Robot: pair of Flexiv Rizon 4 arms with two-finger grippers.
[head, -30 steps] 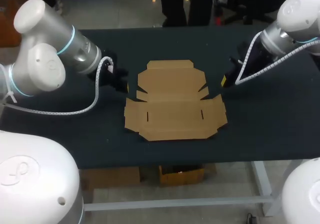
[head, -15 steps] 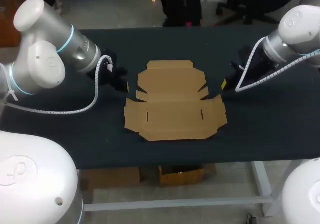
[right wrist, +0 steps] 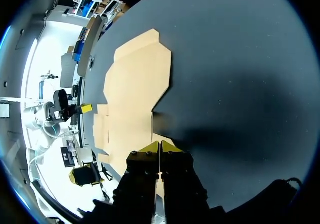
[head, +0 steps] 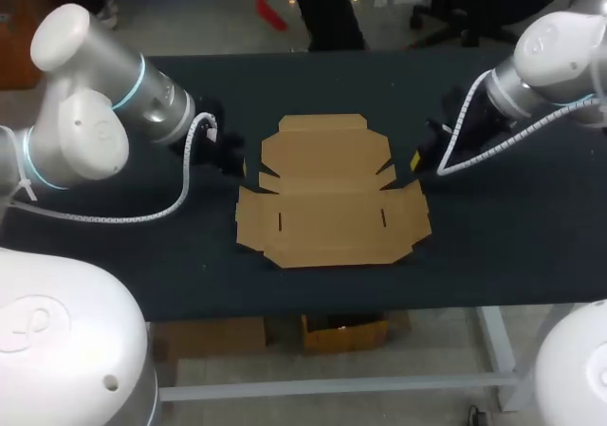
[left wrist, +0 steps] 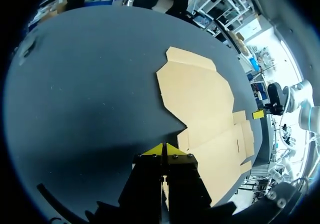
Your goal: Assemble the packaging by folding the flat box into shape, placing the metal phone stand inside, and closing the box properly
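Cardboard in the form of an unfolded flat box (head: 332,194) is spread at the middle of the dark surface (head: 493,246). Its narrower end flap is turned toward the far edge and its widest panel toward the near edge. All panels and side flaps are seen lying flat, and two short slits (head: 281,221) are cut in the wide panel.

The left claw (head: 237,165) is held low, just beside the left side of the flat box, by the notch where the side flaps meet. In the left wrist view its two yellow tips are pressed together with nothing between them, and the cardboard edge is seen just ahead of them. Whether the tips touch the cardboard cannot be told.

The right claw (head: 417,160) is placed likewise at the right side of the flat box, by the matching notch. In the right wrist view its yellow tips are also brought together on nothing, pointing at the cardboard edge. Contact cannot be told here either.

The two arms are set on opposite sides of the flat box, well apart, the left toward the surface's left edge and the right toward its right edge.
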